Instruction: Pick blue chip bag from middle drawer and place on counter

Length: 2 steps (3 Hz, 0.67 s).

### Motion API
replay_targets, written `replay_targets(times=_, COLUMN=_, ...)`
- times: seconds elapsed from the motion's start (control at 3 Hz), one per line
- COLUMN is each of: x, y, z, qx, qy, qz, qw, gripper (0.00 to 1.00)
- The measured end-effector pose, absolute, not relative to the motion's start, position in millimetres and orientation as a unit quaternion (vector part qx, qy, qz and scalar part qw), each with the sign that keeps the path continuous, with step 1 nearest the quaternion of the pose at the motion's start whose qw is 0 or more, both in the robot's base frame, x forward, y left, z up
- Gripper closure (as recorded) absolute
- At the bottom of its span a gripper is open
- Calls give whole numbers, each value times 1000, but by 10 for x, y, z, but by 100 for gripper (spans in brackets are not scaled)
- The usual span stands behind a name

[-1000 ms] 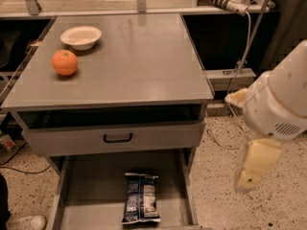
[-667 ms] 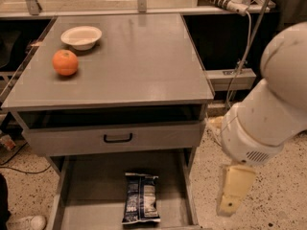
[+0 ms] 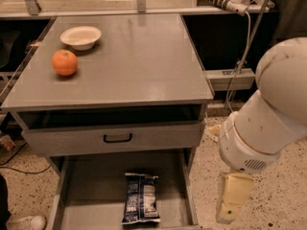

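- The blue chip bag (image 3: 140, 198) lies flat on the floor of the open middle drawer (image 3: 81, 190), near its front.
- The tool (image 3: 232, 200) hangs low right of the drawer, apart from the bag; how far open, I cannot tell.
- 1 orange (image 3: 64, 62) and 1 white bowl (image 3: 81, 36) sit on the surface (image 3: 129, 56).

Robot lab: terrazzo floor (image 3: 280, 214), loose cables (image 3: 243, 47), pincer (image 3: 229, 207) at lower right.

Counter (image 3: 129, 61): orange (image 3: 64, 63), white bowl (image 3: 81, 36) on far-left part. Claw (image 3: 232, 202) low at right, off counter.
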<state>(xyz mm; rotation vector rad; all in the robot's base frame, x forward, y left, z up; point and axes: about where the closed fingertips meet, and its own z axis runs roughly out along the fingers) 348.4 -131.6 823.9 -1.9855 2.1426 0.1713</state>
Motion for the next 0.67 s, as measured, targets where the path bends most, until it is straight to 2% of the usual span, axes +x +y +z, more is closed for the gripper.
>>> replay_targets(times=0.67, x=3271, y=-648, z=7291, qx=-699, qy=704, qz=91, qw=89, gripper=0)
